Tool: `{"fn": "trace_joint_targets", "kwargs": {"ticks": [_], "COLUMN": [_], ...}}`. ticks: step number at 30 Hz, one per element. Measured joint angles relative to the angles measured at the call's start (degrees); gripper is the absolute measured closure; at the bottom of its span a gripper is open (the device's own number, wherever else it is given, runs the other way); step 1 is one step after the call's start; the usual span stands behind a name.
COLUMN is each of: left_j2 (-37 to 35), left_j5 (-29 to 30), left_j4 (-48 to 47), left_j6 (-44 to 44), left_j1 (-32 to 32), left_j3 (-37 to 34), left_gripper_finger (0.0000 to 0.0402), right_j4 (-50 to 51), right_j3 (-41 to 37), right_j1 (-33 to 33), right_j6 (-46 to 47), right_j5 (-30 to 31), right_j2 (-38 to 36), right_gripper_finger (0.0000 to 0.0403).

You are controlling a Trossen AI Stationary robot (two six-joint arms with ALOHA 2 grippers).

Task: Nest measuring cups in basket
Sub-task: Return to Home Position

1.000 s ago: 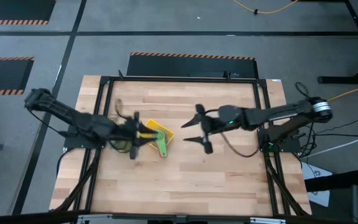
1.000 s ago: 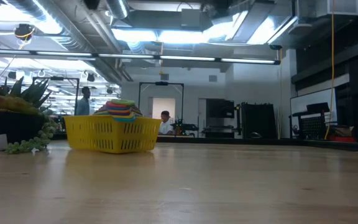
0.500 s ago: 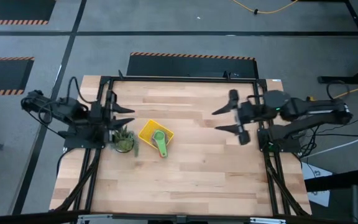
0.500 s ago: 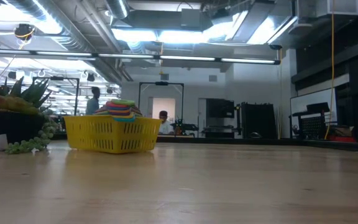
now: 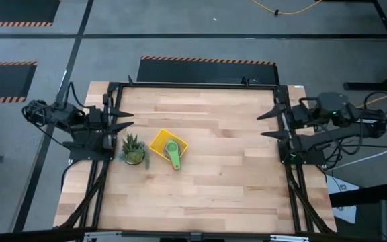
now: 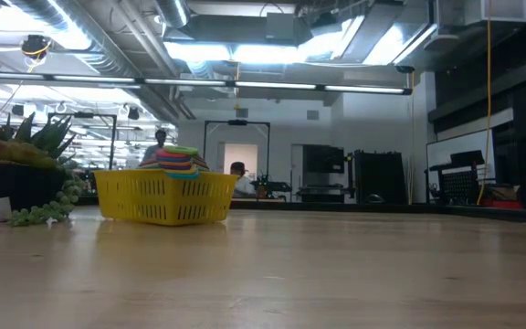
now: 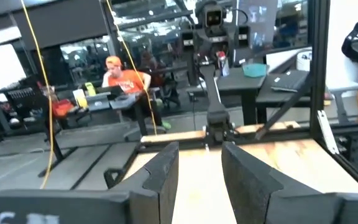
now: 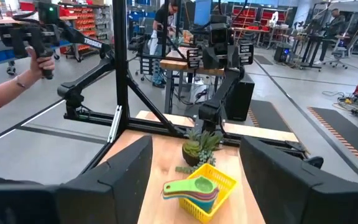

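The yellow basket (image 5: pixel 161 142) stands on the table, left of centre, its base on the wood. The measuring cups (image 8: pixel 192 188) sit nested in it as one stack with a green cup (image 5: pixel 173 152) on top, its handle reaching over the basket's rim. The low view shows the stack (image 6: pixel 176 158) rising above the basket wall (image 6: pixel 164 197). My left gripper (image 5: pixel 125 115) hovers open at the table's left edge, pointing level toward the middle. My right gripper (image 5: pixel 263 126) hovers open at the right edge, also level. Neither has anything between its fingers (image 7: pixel 160 180) (image 8: pixel 124 177).
A small spiky green plant (image 5: pixel 133 149) in a pot stands just left of the basket. Black frame rails (image 5: pixel 193 86) run around the table. At the left of the right wrist view a person's hand (image 8: pixel 37 59) holds a controller beyond the table.
Both grippers have drawn back from the table's middle and risen. The left one went from beside the basket and plant to the left edge, rolling somewhat. The right one went to the right edge. The basket with the cups has stayed put.
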State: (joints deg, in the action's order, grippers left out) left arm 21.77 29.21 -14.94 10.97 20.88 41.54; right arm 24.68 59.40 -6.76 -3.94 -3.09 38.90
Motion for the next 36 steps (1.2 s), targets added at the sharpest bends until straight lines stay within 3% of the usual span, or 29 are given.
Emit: {"fn": "trace_joint_targets", "kwargs": {"ticks": [18,30,36], "left_j2": [-11.5,-21.6,-21.6], "left_j5": [-0.1,1.7,3.5], "left_j4": [-0.2,6.1,11.4], "left_j6": [-3.9,-3.1,-1.6], "left_j1": [0.0,0.0,0.0], "left_j3": [-13.0,-25.5,-29.3], "left_gripper_finger": [0.0287,0.0287,0.0287], "right_j4": [4.7,7.7,8.1], "right_j3": [0.0,0.0,0.0], "right_j1": [0.0,0.0,0.0], "right_j6": [-1.1,-1.1,-1.1], "right_j5": [0.0,0.0,0.0], "right_j2": [-8.9,-12.8,-14.2], "right_gripper_finger": [0.0155,0.0155,0.0155]}}
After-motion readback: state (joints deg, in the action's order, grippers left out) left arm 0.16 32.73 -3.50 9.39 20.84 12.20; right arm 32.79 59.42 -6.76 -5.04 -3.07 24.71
